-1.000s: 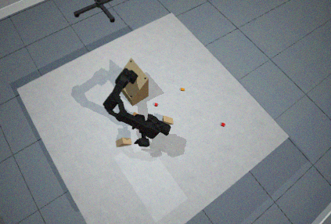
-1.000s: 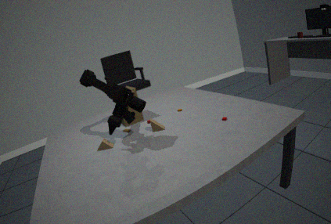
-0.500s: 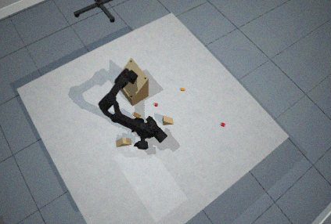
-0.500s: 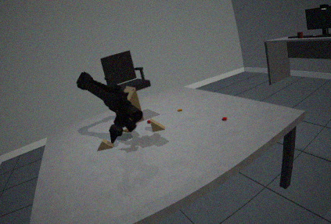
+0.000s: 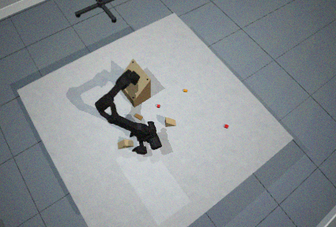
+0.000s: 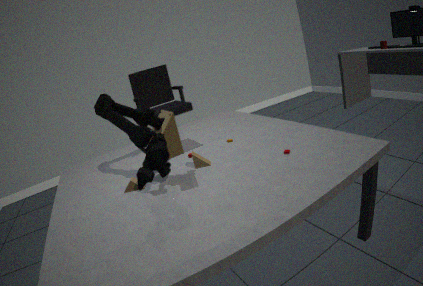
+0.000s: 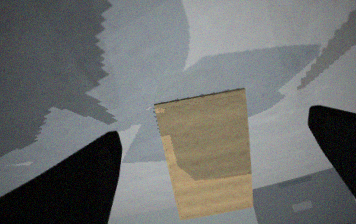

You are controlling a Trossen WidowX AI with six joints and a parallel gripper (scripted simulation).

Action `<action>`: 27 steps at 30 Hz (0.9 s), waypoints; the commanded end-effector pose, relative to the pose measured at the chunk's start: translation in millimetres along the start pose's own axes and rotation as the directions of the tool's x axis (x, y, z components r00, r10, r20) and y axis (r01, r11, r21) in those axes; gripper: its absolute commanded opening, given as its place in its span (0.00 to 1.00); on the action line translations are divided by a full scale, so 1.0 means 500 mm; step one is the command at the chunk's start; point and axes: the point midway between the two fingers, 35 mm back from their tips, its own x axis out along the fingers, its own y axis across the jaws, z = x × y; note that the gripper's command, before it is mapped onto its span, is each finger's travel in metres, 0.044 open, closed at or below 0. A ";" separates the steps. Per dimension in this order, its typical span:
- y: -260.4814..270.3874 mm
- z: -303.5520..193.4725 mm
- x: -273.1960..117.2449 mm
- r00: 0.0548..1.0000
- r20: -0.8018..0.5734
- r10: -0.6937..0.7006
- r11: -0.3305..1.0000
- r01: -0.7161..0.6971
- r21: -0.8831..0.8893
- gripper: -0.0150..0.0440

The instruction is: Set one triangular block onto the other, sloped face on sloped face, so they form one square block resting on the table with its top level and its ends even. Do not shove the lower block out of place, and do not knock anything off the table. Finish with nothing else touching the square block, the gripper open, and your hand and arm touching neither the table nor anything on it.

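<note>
Black jointed robot arm [image 5: 123,124] on a tan wooden wedge-shaped mount [image 5: 144,94], two pale wooden triangular blocks [image 5: 170,122] well apart, small red cube [image 5: 226,126] toward the right.
</note>
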 end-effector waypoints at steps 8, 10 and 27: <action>0.007 -0.054 0.047 0.994 -0.106 0.034 0.998 -0.038 -0.041 1.00; 0.007 -0.055 0.048 0.994 -0.106 0.034 0.998 -0.038 -0.041 1.00; 0.007 -0.054 0.047 0.994 -0.106 0.034 0.998 -0.038 -0.041 1.00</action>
